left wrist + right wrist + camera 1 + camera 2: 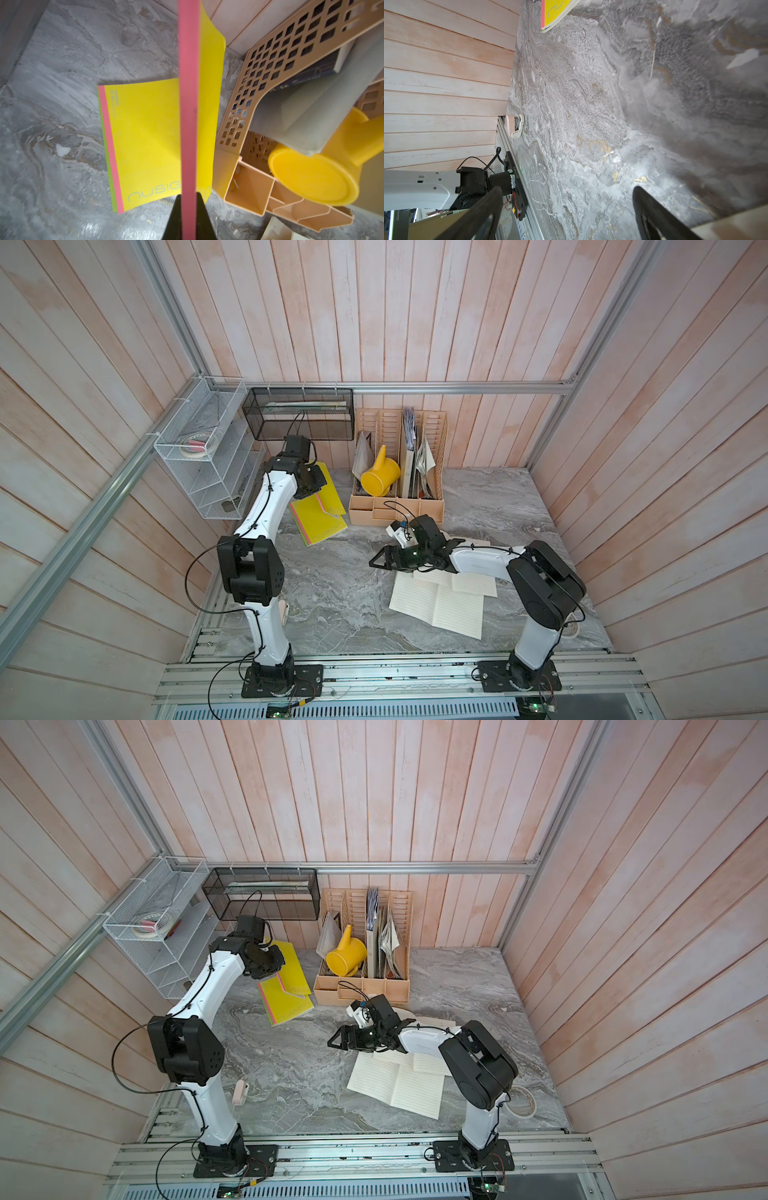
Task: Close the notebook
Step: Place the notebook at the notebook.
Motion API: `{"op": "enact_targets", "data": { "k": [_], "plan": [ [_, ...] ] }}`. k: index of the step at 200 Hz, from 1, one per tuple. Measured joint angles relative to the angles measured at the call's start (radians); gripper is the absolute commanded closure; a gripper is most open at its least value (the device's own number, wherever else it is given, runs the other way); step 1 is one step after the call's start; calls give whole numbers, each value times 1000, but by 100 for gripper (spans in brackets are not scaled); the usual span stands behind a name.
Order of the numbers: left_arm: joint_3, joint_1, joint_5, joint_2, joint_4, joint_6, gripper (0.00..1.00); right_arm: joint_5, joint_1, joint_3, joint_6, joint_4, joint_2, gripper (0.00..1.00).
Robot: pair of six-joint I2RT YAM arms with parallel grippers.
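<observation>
Left gripper [188, 197] is clenched on the yellow notebook [322, 520]. Its jaws pinch the pink strip [188, 83] along the edge of a raised cover [209, 83], so that leaf stands up off the rest and bows in a soft curve. The notebook sits at the far left of the table [332, 605], just beside the slotted desk organiser [399, 506].

By my read the close is about midway: the cover is gripped and lifted but not yet laid flat. What's left is swinging it over, setting it down on the stack and letting go.

Right gripper [568, 193] hangs released, fingers wide apart, nothing between them, over bare table. Near it a second notebook [436, 603] with cream lined pages lies spread open and flat. Whether that one needs closing too, I can't tell.

Textures now. The yellow notebook is thin, flexible card, with pink and green edges showing. The tabletop is smooth, marbled grey and stone-look. The organiser is stiff peach plastic with a grid of holes, and a rounded yellow plastic watering can [378, 479] is tipped into it
</observation>
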Motion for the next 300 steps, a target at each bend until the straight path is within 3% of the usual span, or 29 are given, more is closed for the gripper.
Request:
{"op": "enact_targets", "data": {
  "k": [39,134,300],
  "plan": [
    [-11,29,55,54,45,-48,100,1,-1,12,0,-27,0,2],
    [-254,117,200,42,173,-105,100,0,-1,28,0,-37,6,2],
    [-275,124,121,107,178,33,100,1,-1,24,-1,-45,8,2]
  ]
}}
